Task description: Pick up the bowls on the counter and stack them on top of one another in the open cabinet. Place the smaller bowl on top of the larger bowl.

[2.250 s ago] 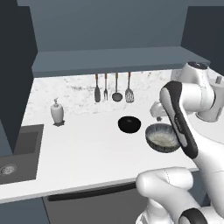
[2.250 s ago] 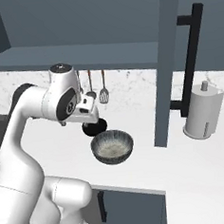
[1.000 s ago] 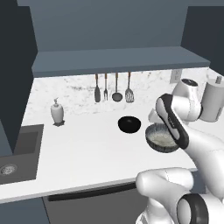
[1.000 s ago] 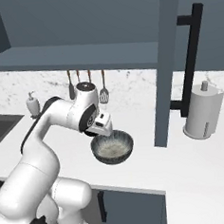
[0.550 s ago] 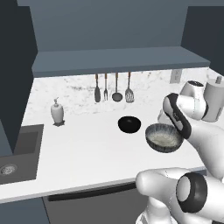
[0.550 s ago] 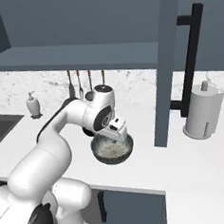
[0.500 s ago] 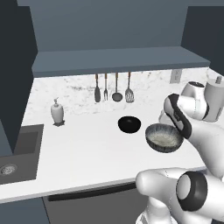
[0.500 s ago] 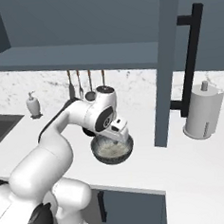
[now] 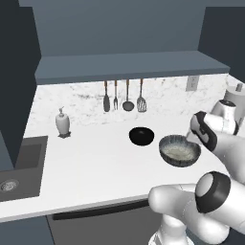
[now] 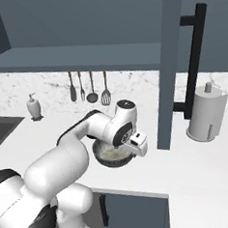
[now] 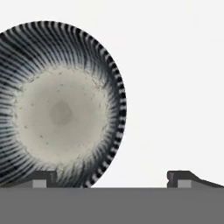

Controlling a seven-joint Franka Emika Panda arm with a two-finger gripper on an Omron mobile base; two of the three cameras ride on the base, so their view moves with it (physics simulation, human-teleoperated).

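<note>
Gripper (image 11: 111, 179) jaws spread wide, straddling the larger bowl's (image 9: 179, 150) right rim; smaller bowl (image 9: 141, 136) just far-left, both on counter (image 9: 95, 162).

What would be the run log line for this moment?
claw: open, over rim of grey bowl | black bowl: on counter | shelf: no bowls yet

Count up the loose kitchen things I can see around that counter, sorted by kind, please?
Bowls: 2, the larger bowl and the smaller bowl
Hanging utensils: 4
Soap dispenser: 1
Paper towel roll: 1
Total: 8
</note>
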